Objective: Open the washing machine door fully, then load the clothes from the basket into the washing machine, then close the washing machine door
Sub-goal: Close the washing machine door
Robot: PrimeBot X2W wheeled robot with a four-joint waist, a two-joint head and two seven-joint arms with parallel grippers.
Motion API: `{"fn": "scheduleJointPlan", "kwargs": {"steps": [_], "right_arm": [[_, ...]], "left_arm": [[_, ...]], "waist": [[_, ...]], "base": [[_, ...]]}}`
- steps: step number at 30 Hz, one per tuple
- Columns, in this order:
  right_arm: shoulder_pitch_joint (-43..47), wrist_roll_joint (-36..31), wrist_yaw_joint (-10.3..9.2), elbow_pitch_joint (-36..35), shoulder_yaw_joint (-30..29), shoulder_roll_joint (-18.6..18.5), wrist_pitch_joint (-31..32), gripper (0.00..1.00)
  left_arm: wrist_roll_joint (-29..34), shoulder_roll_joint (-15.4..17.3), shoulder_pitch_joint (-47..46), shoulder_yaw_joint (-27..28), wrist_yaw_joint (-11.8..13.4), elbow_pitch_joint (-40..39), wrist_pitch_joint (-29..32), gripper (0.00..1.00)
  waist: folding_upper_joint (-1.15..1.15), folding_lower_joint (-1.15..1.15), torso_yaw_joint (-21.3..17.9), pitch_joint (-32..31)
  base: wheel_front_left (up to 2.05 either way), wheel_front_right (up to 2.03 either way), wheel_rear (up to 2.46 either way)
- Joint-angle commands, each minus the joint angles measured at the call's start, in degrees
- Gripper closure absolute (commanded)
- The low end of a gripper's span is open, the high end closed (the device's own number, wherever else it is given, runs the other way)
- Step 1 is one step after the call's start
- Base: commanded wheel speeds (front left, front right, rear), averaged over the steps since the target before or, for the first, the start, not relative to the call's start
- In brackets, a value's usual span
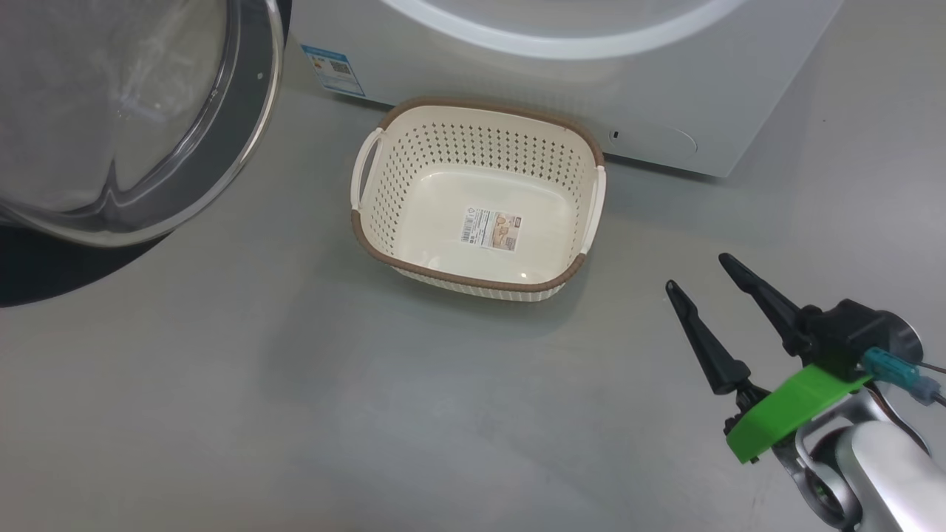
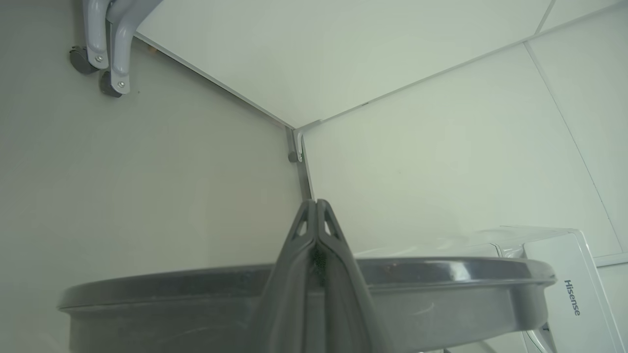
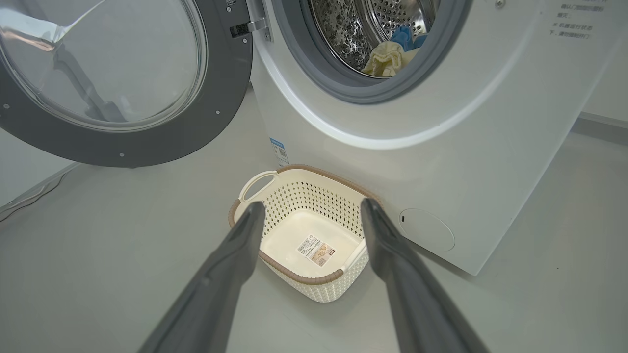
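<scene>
Underfoot, smooth grey floor (image 1: 295,406) bears the basket (image 1: 480,140).

You see the left gripper (image 2: 318,203) with its jaws pressed together. They cross in front of the dark grey rim of the washing machine door (image 2: 441,282), which is near; if they touch it, you cannot tell. At the right stands the white washing machine (image 2: 579,289). Far behind are pale wall panels (image 2: 441,162) and two grey legs with castors (image 2: 110,54).

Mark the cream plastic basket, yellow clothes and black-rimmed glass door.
cream perforated plastic basket (image 1: 480,144): head view, far wall.
pale yellow clothes (image 3: 385,60): right wrist view, top fold.
black-rimmed round glass door (image 3: 132,148): right wrist view, lower rim.
</scene>
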Motion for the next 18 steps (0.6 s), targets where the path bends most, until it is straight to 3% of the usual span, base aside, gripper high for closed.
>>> {"fn": "scheduleJointPlan", "kwargs": {"steps": [1,18], "right_arm": [[-1.3,-0.6,-0.16,-1.8,0.4,-0.9,0.0,0.0],[0.0,-1.3,-0.16,-0.7,-2.7,0.6,-2.0,0.0]], "left_arm": [[-0.6,3.8,0.4,0.9,-0.4,-2.2,0.8,1.0],[-2.5,3.7,4.1,0.3,-0.4,-4.9,5.6,1.0]], "waist": [[0.0,0.0,0.0,0.0],[0.0,0.0,-2.1,-2.0]], "base": [[0.0,0.0,0.0],[0.0,0.0,0.0]]}}
